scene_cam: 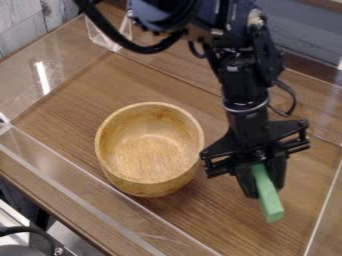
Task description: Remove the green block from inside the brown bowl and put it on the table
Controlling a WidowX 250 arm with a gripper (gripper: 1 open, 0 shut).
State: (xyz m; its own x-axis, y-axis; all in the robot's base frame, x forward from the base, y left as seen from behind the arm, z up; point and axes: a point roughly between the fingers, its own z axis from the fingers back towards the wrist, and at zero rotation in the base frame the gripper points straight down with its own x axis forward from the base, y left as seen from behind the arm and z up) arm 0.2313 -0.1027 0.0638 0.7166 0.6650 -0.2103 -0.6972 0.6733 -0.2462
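Observation:
My gripper (258, 170) is shut on the green block (266, 195), a bright green bar that slants down and to the right from the fingers, its lower end close to or on the table (134, 90). The block is outside the brown bowl (150, 148), to its right. That round light-brown wooden bowl sits on the dark wood-grain table left of the gripper, and its inside is bare. The black arm comes down from the top of the view.
Clear acrylic walls (54, 70) run along the table's edges, one on the left and one along the front. Black cables hang from the arm near the top.

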